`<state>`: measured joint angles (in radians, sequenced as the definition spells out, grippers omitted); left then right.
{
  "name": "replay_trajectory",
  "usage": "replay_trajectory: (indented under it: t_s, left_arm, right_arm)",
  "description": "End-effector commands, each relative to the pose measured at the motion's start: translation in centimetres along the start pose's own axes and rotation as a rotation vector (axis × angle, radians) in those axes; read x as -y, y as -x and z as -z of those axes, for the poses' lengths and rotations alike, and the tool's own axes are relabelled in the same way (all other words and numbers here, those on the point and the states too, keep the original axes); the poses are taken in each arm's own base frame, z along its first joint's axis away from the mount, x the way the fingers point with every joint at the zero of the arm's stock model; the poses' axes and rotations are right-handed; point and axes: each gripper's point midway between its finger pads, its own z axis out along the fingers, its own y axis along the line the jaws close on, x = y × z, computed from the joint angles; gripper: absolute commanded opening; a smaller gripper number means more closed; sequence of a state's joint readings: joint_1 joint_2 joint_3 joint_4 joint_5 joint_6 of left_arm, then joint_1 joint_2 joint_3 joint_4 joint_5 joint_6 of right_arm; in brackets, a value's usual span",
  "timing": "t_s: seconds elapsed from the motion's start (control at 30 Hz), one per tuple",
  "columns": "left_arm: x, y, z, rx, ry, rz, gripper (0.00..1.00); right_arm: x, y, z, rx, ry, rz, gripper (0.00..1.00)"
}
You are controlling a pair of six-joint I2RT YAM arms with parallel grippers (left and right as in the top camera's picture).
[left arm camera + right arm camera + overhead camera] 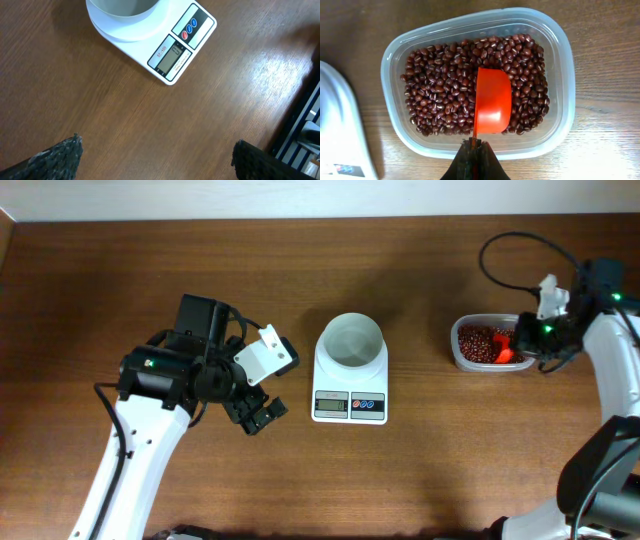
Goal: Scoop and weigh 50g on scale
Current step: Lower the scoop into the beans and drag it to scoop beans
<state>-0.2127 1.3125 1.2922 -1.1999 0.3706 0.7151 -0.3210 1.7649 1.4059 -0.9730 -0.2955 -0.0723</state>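
scoop [492,102] handle: hidden in right jaws | scale [350,407]: cropped, wrist views

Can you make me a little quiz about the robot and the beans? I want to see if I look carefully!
1. True or false: the white bowl on the scale has beans in it.
2. What do the right jaws grip? A) an orange scoop B) a metal fork C) nothing
3. Fill the gap: the beans lie in a clear plastic ____.
Key: 1 false; 2 A; 3 tub.
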Motion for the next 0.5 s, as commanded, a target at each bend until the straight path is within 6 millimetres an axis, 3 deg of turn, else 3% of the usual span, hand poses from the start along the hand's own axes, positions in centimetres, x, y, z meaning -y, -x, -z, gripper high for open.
replay_trajectory:
  t_s: [0.0,0.1,0.37,0.47]
  left_arm:
    - [0.2,0.2,0.4,0.020,0.001,-0.011,0.99]
    - [0.2,0.2,0.4,0.020,0.001,-0.011,0.99]
    - [0.2,0.2,0.4,0.020,0.000,-0.011,0.99]
    - [0.2,0.2,0.4,0.020,0.001,-0.011,0.99]
  right_arm:
    - [-0.4,-0.3,-0.1,-0.005,0.105,-0.040,0.04]
    - [-0.2,-0.4,-0.4,-0.005,0.104,-0.044,0.04]
    - [-0.6,-3.0,-4.0,-0.099,0.189,-0.088,0.04]
    - [-1.0,-2.8,-3.9,-0.091,0.210,-0.087,0.04]
